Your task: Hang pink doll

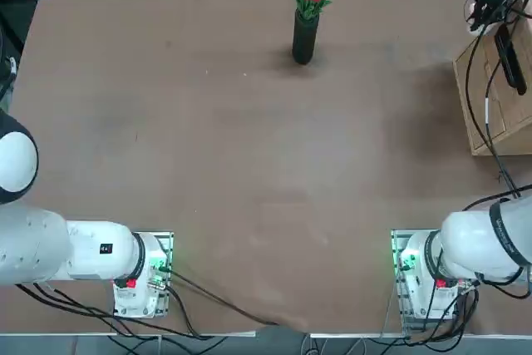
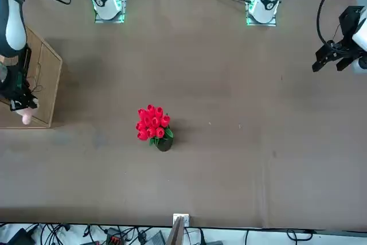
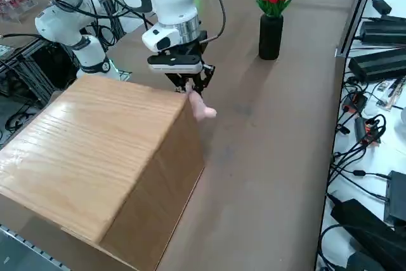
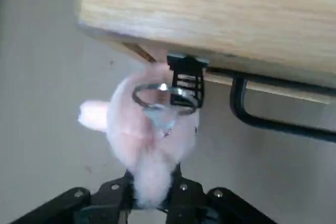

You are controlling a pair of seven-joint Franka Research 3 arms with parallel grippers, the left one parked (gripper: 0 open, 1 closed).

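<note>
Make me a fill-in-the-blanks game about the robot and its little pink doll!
1. The right gripper is shut on the pink ____.
2. The pink doll has a metal ____ on top.
3. The doll is held beside a ____ box.
4. The black vase holds red ____.

Missing words: doll; ring; wooden; tulips

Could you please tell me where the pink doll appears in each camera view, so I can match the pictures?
Top view: not visible; the arm hides that spot at the right edge.
Front view: pink doll at the left edge, below the right gripper.
Right side view: upper middle, at the box's far top corner.
Right wrist view: centre, between the shut fingers.
Shared landmark: the wooden box.
</note>
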